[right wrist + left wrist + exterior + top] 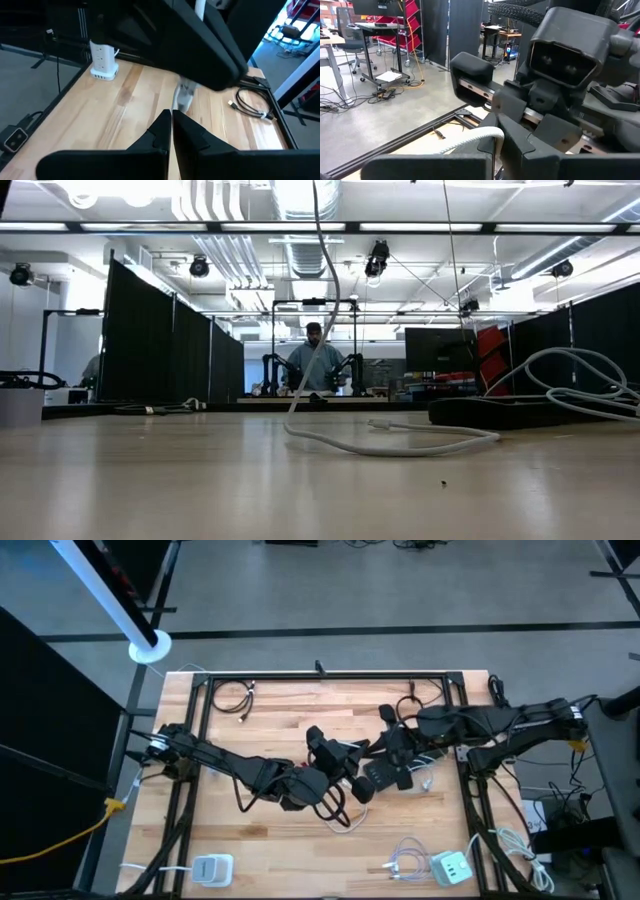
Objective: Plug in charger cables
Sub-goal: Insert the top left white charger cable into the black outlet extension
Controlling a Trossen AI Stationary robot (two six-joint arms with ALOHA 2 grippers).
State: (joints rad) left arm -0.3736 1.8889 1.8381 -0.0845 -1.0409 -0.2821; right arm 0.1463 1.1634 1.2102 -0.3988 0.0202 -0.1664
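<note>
At table (pixel 260 715) centre, both grippers are meeting: left gripper (pixel 335 755) fingers pinching a white cable (pixel 470 140), right gripper (pixel 171 125) fingers closed empty; misalignment risks dropping it.

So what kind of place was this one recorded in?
Most likely a robotics lab or workshop floor, not a home. Black curtain partitions divide an open hall with exposed ceiling ducts. A red parts rack stands on bare concrete, and a person sits at another rig beyond the wooden table.
</note>
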